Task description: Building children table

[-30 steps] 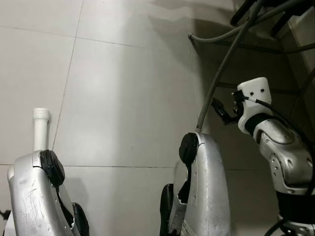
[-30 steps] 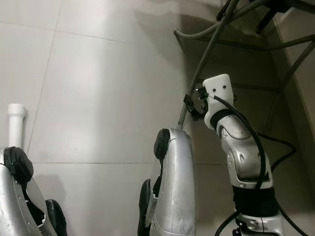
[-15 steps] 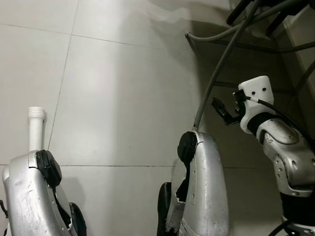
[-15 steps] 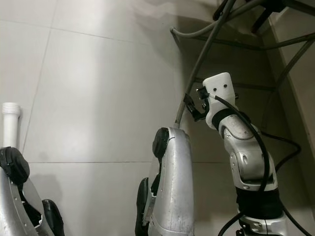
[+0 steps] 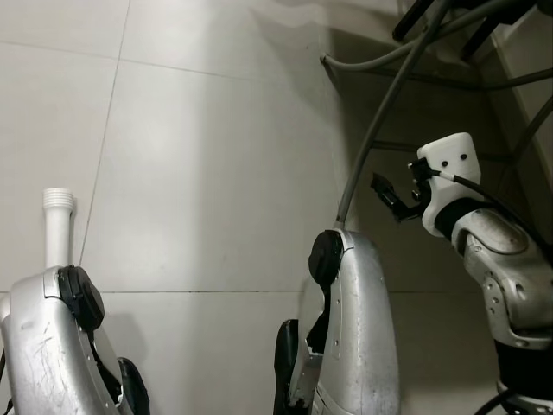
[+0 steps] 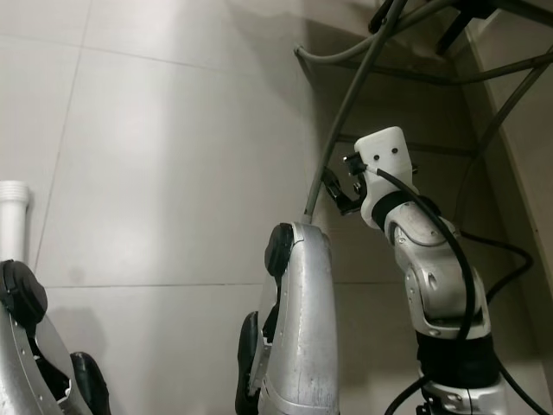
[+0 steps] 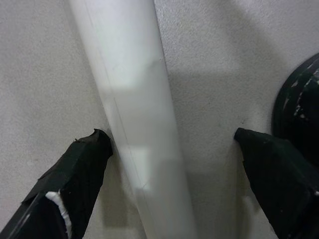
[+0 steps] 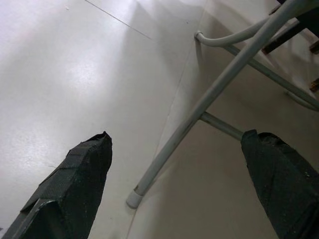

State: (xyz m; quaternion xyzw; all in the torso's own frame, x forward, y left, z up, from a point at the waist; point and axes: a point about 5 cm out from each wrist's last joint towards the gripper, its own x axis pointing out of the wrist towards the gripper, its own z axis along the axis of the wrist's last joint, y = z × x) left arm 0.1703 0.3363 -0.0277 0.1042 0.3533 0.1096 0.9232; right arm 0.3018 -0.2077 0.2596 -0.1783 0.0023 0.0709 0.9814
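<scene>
A white plastic table leg (image 5: 57, 233) lies flat on the tiled floor, threaded end away from me, just behind my left arm (image 5: 39, 346). In the left wrist view the leg (image 7: 134, 114) runs between the fingers of my left gripper (image 7: 169, 134). That gripper is open: one fingertip rests against the leg and the other is well clear. My right arm (image 5: 359, 328) hangs at the right. My right gripper (image 8: 174, 137) is open above bare floor, with nothing between its fingers, and looks at the foot of a grey metal frame leg (image 8: 199, 119).
A grey tubular frame (image 5: 380, 121) with crossbars stands at the back right, its leg coming down behind the silver part at the centre. The silver jointed arm (image 5: 492, 268) with a white cap (image 5: 448, 164) and cables at the right is my right arm. A dark round object (image 7: 299, 114) lies beside the table leg.
The whole picture has slid a little to the left, so the camera has turned. My left arm sits slightly lower in the picture. The grippers and the table leg look the same.
</scene>
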